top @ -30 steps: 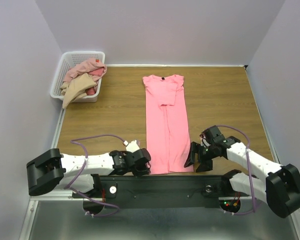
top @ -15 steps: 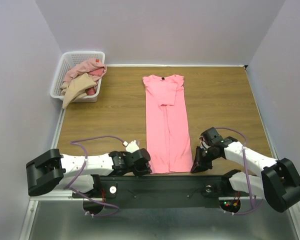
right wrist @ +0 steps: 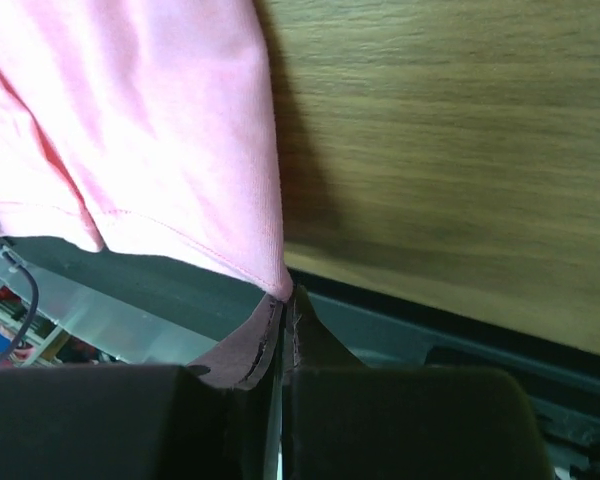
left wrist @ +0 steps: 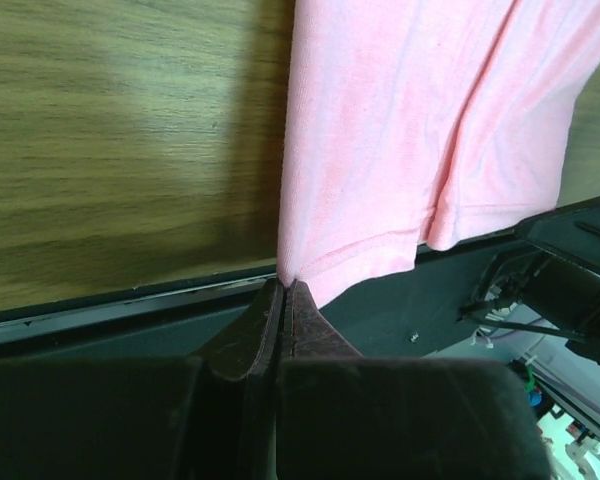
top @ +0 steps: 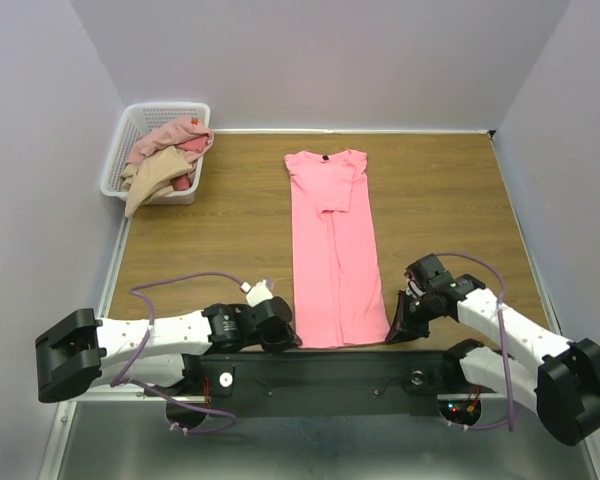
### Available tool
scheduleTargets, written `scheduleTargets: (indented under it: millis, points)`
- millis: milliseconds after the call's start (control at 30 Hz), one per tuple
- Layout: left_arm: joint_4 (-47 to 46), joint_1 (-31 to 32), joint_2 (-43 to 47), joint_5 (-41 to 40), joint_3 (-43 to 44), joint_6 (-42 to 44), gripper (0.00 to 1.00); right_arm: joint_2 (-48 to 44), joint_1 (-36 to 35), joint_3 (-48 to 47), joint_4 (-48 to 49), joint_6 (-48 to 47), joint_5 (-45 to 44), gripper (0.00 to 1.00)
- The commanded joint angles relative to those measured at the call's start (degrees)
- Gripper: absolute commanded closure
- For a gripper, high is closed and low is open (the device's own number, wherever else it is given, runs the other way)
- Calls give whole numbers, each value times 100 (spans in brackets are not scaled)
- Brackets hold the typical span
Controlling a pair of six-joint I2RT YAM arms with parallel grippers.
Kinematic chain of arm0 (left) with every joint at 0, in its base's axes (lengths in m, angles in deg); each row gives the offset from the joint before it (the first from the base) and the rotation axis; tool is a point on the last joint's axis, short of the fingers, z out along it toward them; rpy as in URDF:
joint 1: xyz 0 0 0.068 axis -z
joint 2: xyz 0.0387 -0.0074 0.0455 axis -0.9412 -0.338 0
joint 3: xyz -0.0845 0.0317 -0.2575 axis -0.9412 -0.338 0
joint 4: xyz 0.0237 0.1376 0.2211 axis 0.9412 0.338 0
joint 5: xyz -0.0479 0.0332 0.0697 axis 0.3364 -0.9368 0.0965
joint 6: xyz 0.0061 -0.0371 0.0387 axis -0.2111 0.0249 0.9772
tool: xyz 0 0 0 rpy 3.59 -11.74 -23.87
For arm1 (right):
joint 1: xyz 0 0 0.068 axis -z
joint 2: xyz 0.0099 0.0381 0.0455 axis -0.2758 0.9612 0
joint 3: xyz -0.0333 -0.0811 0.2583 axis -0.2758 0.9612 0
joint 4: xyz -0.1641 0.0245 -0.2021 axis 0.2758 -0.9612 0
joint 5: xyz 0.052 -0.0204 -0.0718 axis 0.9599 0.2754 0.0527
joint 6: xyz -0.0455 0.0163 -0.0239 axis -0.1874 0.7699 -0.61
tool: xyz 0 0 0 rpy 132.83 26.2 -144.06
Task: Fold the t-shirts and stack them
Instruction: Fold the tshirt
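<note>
Stretching near-to-far, salmon-pink t-shirt (top: 332,250), collar farthest

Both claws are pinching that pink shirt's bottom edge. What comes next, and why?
Probably lift both hem corners together and carry them toward the collar: the left gripper and right gripper are each shut on a corner of the pink t-shirt, which lies narrowed lengthwise.

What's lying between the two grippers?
The near hem of the salmon-pink t-shirt spans between them; the left gripper and right gripper each pinch a bottom corner. The top view shows it.
</note>
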Motion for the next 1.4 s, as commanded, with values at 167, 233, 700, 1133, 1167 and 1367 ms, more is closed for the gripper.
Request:
scheduleTargets:
  millis: [167, 233, 700, 1133, 1167, 1367]
  points:
    - [471, -146, 237, -277, 385, 213, 100, 178, -56, -1070, -275, -163, -699, 100]
    - [270, -426, 351, -294, 394, 318, 100, 345, -56, -1317, -56, -154, -928, 100]
    - [-206, -2369, -1089, -347, 2335, 2542, 100, 1777, -48, -3188, 1509, -75, -2440, 100]
    - [-311, -3424, -2258, -207, 3681, 3570, 100, 3545, 233, -4727, 1729, -488, -2809, 99]
    - [-320, -3477, -2319, -207, 3768, 3606, 100, 3562, 242, -4797, 1738, -488, -2870, 100]
    - [-443, -3688, -2847, 4, 4067, 3852, 100, 3554, 321, -4824, 1729, -488, -3099, 100]
